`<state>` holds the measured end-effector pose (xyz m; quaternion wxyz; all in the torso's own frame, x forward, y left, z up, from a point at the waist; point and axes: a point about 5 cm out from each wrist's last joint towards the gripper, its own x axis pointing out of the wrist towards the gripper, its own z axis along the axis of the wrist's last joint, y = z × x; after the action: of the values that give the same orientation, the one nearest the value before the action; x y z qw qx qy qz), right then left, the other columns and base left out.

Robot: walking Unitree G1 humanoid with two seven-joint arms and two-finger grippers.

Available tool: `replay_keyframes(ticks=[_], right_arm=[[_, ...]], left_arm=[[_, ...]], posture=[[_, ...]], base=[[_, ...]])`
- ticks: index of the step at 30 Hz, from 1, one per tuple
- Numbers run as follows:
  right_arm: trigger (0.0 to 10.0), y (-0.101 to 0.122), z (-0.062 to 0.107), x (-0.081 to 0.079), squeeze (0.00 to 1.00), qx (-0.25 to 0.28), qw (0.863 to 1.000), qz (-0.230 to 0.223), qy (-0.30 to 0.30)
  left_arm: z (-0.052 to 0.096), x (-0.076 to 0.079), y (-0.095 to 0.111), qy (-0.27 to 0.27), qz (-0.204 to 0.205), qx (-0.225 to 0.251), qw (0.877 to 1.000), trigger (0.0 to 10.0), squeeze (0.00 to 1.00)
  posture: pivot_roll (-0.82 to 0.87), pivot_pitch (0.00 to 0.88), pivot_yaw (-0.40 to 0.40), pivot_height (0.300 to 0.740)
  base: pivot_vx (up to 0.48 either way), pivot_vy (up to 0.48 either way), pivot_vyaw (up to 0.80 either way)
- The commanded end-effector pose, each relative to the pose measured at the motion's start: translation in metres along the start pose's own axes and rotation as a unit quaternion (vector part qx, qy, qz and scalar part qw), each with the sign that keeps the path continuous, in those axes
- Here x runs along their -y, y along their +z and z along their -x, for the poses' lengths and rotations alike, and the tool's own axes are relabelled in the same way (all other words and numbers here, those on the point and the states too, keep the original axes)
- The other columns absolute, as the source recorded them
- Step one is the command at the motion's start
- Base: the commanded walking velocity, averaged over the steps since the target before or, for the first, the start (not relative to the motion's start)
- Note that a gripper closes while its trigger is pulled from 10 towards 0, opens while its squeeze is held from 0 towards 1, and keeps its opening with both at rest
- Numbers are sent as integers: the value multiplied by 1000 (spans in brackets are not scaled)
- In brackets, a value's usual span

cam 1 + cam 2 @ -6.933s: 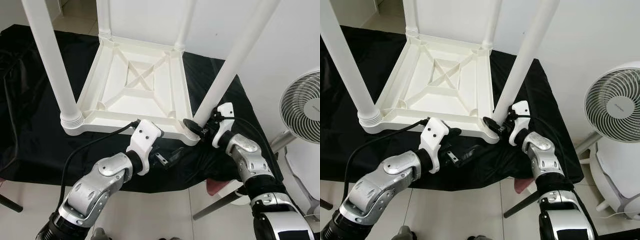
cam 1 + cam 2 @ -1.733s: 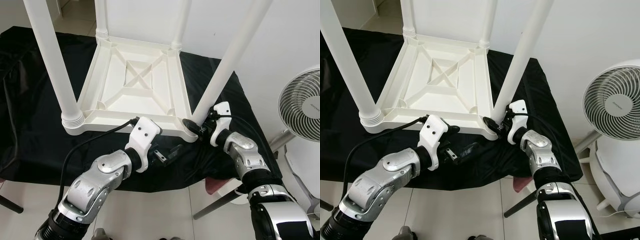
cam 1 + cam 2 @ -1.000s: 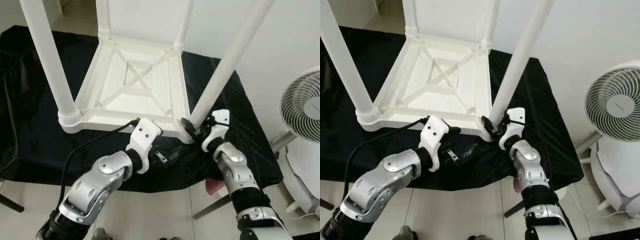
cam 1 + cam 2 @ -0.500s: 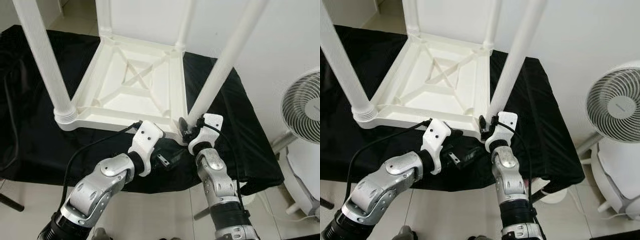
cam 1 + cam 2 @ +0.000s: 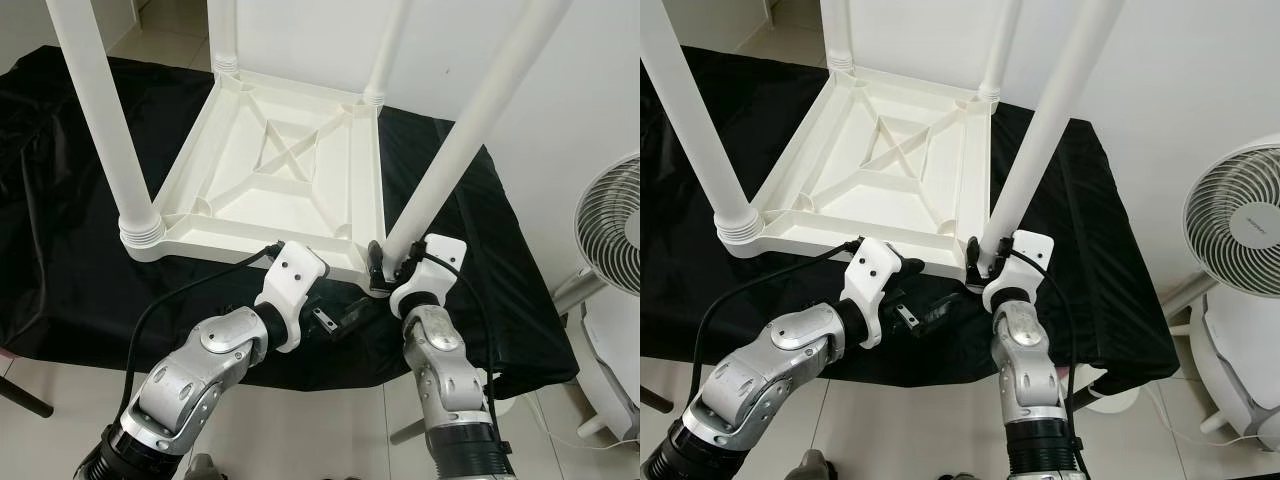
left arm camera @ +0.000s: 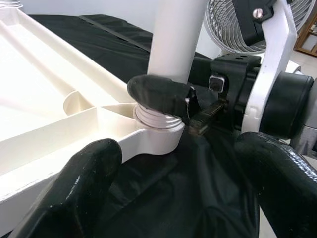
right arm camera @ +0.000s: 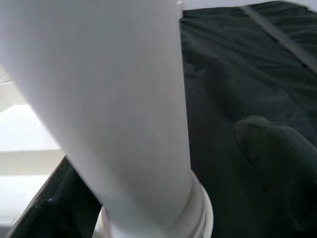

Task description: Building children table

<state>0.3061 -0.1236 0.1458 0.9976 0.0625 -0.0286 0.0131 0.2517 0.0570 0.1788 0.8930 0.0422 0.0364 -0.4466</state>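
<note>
A white plastic children's table [image 5: 270,180] lies upside down on a black cloth, its four legs pointing up. My right gripper [image 5: 385,268] is at the foot of the near right leg [image 5: 460,150], by the threaded collar [image 6: 157,118]. The leg stands between its fingers: one finger [image 6: 161,94] rests against the collar, and the other finger [image 7: 277,148] stands a little off the leg. My left gripper [image 5: 335,318] is open just above the cloth, in front of the table's near corner, with nothing between its fingers [image 6: 64,198].
The black cloth [image 5: 60,250] covers a low surface whose near edge runs just under my arms. A white standing fan [image 5: 1240,220] is at the right, beside the cloth's corner. A white wall rises behind the table. Tiled floor [image 5: 920,420] lies below.
My right forearm has swung in from the right to almost straight below its gripper, which stayed at the foot of the leg. My left arm has held still. The view shifted slightly.
</note>
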Motion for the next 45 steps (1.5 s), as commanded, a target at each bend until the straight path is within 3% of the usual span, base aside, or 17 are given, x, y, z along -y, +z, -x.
replay_keyframes(ticks=[1, 6, 7, 9, 11, 14, 16, 18, 19, 21, 22, 30, 38, 40, 41, 43, 45], right_arm=[[10000, 0, 0, 8, 0, -4, 999, 1, 35], [10000, 9, -7, 16, 0, 0, 994, 13, 107], [10000, 12, -11, 18, 0, 2, 989, 32, 147], [10000, 12, -11, 18, 0, 2, 989, 32, 147], [10000, 16, -18, 25, 0, -3, 976, 57, 210], [10000, 19, -25, 31, 0, -11, 963, 80, 256], [10000, 19, -25, 31, 0, -11, 963, 80, 256], [10000, 17, -31, 34, 0, -22, 952, 97, 289], [6863, 13, -35, 35, 0, -30, 949, 102, 297], [6863, 13, -35, 35, 0, -30, 949, 102, 297], [0, 8, -38, 36, 0, -40, 946, 104, 304], [0, -6, -41, 39, 0, -69, 935, 96, 335], [0, -8, -41, 44, 0, -67, 937, 90, 330], [0, -6, -40, 52, 0, -57, 950, 84, 295], [0, -6, -40, 52, 0, -57, 950, 84, 295], [0, -4, -41, 63, 0, -48, 969, 84, 229], [0, -4, -42, 67, 0, -45, 974, 85, 206]], left_arm=[[-2, 6, -3, -30, -2, -3, 1000, 10000, 0], [-3, 5, -2, -31, -4, -2, 999, 10000, 0], [-3, 5, -2, -33, -5, -2, 999, 10000, 0], [-3, 5, -2, -33, -5, -2, 999, 10000, 0], [-3, 4, -1, -34, -7, -1, 999, 10000, 0], [-2, 2, 0, -32, -9, -2, 999, 10000, 0], [-2, 2, 0, -32, -9, -2, 999, 10000, 0], [-2, 2, -1, -31, -9, -2, 999, 10000, 0], [-1, 2, -1, -29, -8, -2, 1000, 10000, 0], [-1, 2, -1, -29, -8, -2, 1000, 10000, 0], [-1, 2, 0, -27, -8, -2, 1000, 10000, 0], [2, 1, 0, -21, -8, -2, 1000, 10000, 0], [2, 1, 0, -20, -7, -3, 1000, 10000, 0], [2, 2, 0, -21, -4, -2, 1000, 10000, 0], [2, 2, 0, -21, -4, -2, 1000, 10000, 0], [1, 2, -1, -22, -2, -3, 1000, 10000, 0], [1, 2, -1, -22, -1, -3, 1000, 10000, 0]], posture=[[108, 61, -142, 740], [106, 59, -140, 740], [105, 56, -134, 740], [105, 56, -134, 740], [108, 55, -131, 740], [115, 55, -128, 740], [115, 55, -128, 740], [125, 59, -131, 740], [126, 61, -130, 740], [126, 61, -130, 740], [129, 62, -129, 740], [142, 70, -125, 740], [136, 83, -121, 740], [128, 90, -123, 740], [128, 90, -123, 740], [120, 97, -125, 740], [111, 104, -125, 740]], base=[[0, 0, 0], [0, 0, 0], [0, 0, 0], [0, 0, 0], [0, 0, 0], [0, 0, 0], [0, 0, 0], [0, 0, 0], [0, 0, 0], [0, 0, 0], [0, 0, 0], [0, 0, 0], [0, 0, 0], [0, 0, 0], [0, 0, 0], [0, 0, 0], [0, 0, 0]])
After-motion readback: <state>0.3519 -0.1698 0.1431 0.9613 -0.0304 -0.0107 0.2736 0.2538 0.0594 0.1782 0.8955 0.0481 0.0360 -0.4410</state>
